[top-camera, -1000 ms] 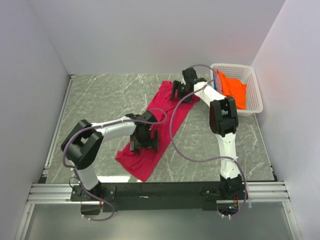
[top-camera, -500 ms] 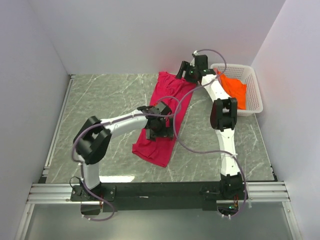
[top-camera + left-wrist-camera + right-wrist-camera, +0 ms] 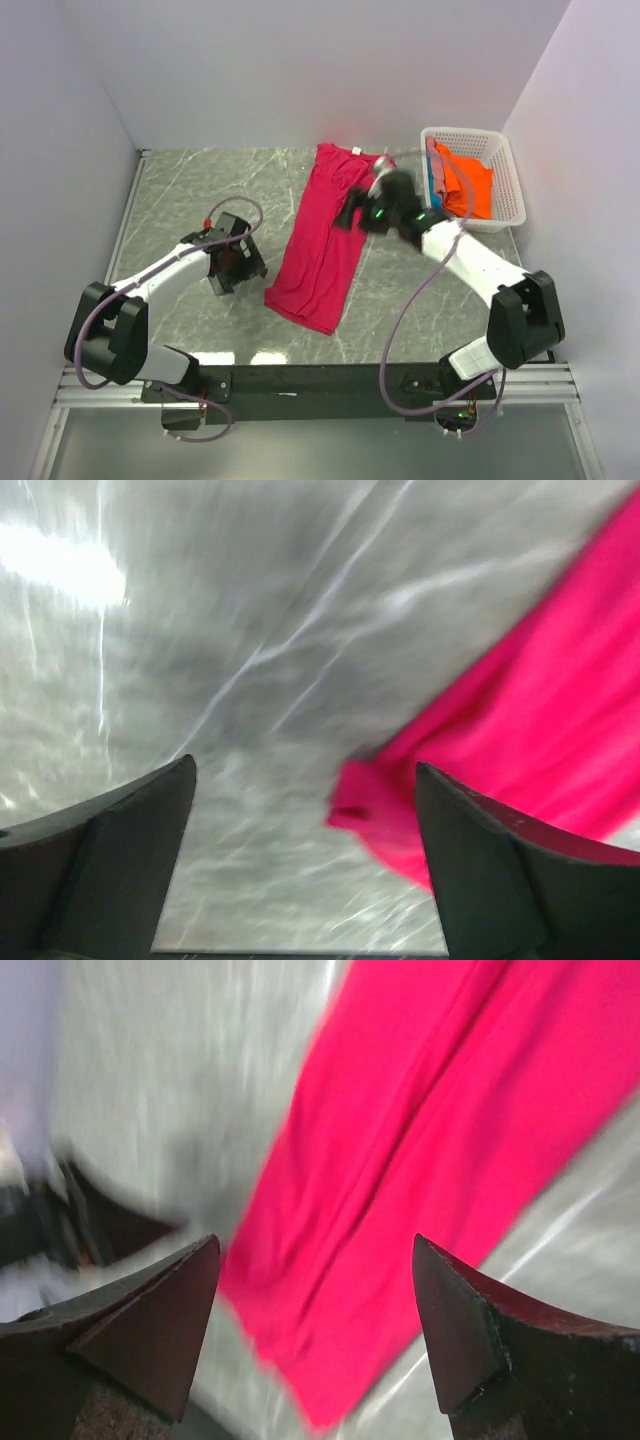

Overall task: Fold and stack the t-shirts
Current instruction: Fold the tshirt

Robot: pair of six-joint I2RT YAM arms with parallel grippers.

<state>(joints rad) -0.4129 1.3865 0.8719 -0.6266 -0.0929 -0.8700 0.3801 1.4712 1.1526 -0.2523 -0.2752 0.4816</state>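
The crimson-pink t-shirt [image 3: 322, 240] lies as a long narrow strip at frame centre on the surface [image 3: 200, 190], apparently folded lengthwise and ready for a crosswise fold. The left hand [image 3: 243, 268], at centre left and clear of the cloth, and the right hand [image 3: 355, 212], over the strip's upper right edge, both stand wide open and hold nothing. The orange t-shirt [image 3: 468, 185] and the blue-teal t-shirt [image 3: 435, 176] wait in the basket [image 3: 505, 190], upper right.

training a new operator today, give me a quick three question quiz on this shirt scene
1. True or false: the crimson-pink cloth t-shirt lies on the grey marbled table, gripped by neither end effector.
2. Where is the bright orange cloth t-shirt? A on the table; B in the white plastic lattice basket; C hanging from an arm.
3. Fill in: the left end effector is ____.
Key: 1 true; 2 B; 3 open.
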